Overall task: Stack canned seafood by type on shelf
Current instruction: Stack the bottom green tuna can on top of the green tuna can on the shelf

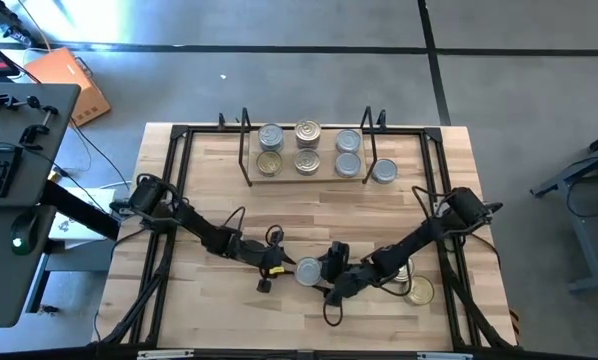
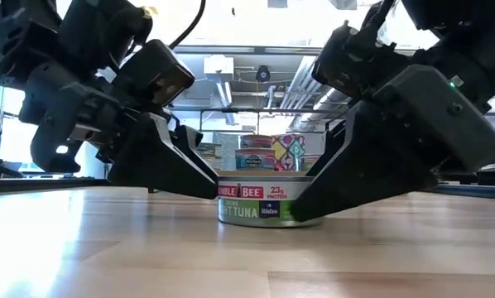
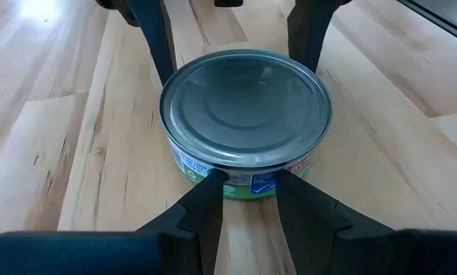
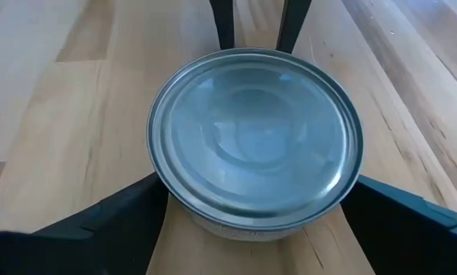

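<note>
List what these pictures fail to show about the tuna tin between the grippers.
- Tuna tin label: low view, both ends covered by dark fingers.
- Whether the right gripper fingers touch its sides: right wrist view, rim overhangs them.
- Tins on the shelf: high view, labels too small.

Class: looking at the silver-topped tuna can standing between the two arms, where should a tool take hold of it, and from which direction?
Grip the tuna can across its curved side wall, approaching low along the table. It stands upright and squat; its flat lid offers no hold.
</note>
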### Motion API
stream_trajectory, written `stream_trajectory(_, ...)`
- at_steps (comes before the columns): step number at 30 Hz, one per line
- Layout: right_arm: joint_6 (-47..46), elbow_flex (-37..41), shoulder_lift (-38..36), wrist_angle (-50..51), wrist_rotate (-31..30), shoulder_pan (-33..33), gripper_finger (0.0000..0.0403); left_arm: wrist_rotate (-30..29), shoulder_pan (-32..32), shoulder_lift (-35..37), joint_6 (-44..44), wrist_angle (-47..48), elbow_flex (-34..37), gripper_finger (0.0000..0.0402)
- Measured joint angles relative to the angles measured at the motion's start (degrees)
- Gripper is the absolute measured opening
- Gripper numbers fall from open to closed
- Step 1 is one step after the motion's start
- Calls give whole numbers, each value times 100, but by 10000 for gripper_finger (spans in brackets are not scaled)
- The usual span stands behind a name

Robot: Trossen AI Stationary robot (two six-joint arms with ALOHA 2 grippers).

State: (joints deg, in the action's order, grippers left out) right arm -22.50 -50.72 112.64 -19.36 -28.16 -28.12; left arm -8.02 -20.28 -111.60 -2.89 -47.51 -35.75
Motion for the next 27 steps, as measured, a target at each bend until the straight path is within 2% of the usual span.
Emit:
stream_trajectory(10,-350,0,282,-464,-217,-11,364,-241,3,-15,19,-22,-2,113)
stream_trajectory(16,-536,0,297,-479,-561,-17,363,-336,16,-21,19,-43,-2,113)
stream_trajectory(23,-1241,-42,178,40,-863,-109,362,-890,-1,281,9,478,7,112)
stream_trajectory(27,-1641,-63,14,618,-1072,-166,362,-959,-37,632,-10,1022,139,112)
